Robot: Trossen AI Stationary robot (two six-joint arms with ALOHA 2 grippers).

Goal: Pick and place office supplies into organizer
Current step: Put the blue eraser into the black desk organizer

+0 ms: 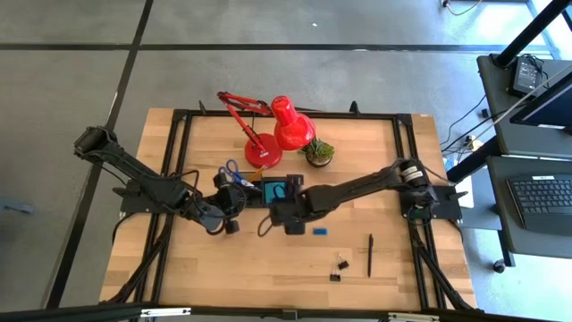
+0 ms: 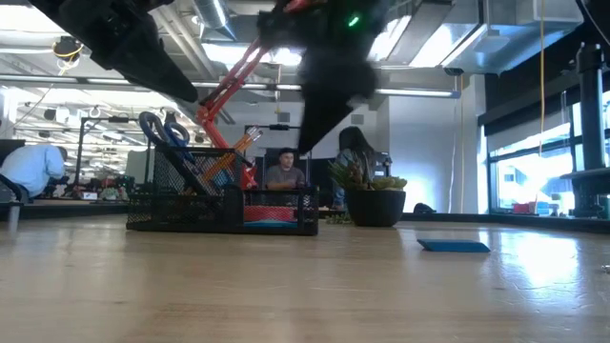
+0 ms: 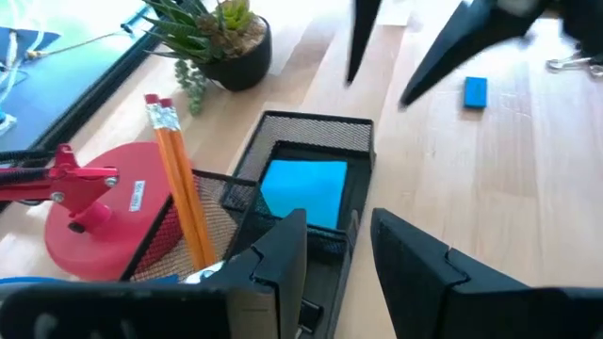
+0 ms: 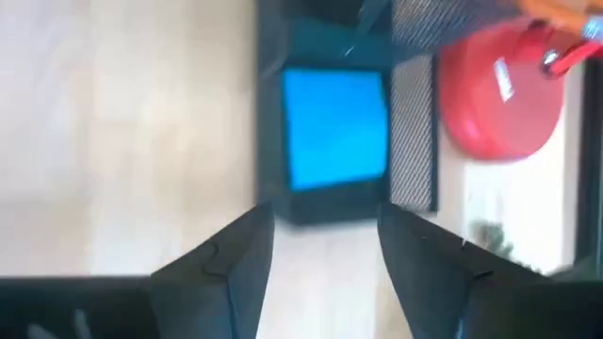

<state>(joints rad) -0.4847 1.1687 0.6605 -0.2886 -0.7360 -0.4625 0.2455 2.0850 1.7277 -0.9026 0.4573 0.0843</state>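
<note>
The black mesh organizer (image 1: 268,190) stands mid-table with the blue note pad (image 3: 303,188) in its square tray, orange pencils (image 3: 179,179) in a tall slot and blue-handled scissors (image 1: 233,173) at its left end. A small blue eraser (image 1: 321,231), a black pen (image 1: 370,253) and two binder clips (image 1: 338,269) lie flat on the wood nearer the front edge. My left gripper (image 3: 339,254) hovers open beside the organizer's near left end. My right gripper (image 4: 325,254) hovers open just in front of the tray, above the table (image 2: 315,124).
The red desk lamp's round base (image 1: 263,154) and a small potted plant (image 1: 318,152) stand right behind the organizer. The two arms sit close together over the table's middle. People sit in the room beyond the table (image 2: 283,171). Bare wood lies along the near edge (image 1: 232,268).
</note>
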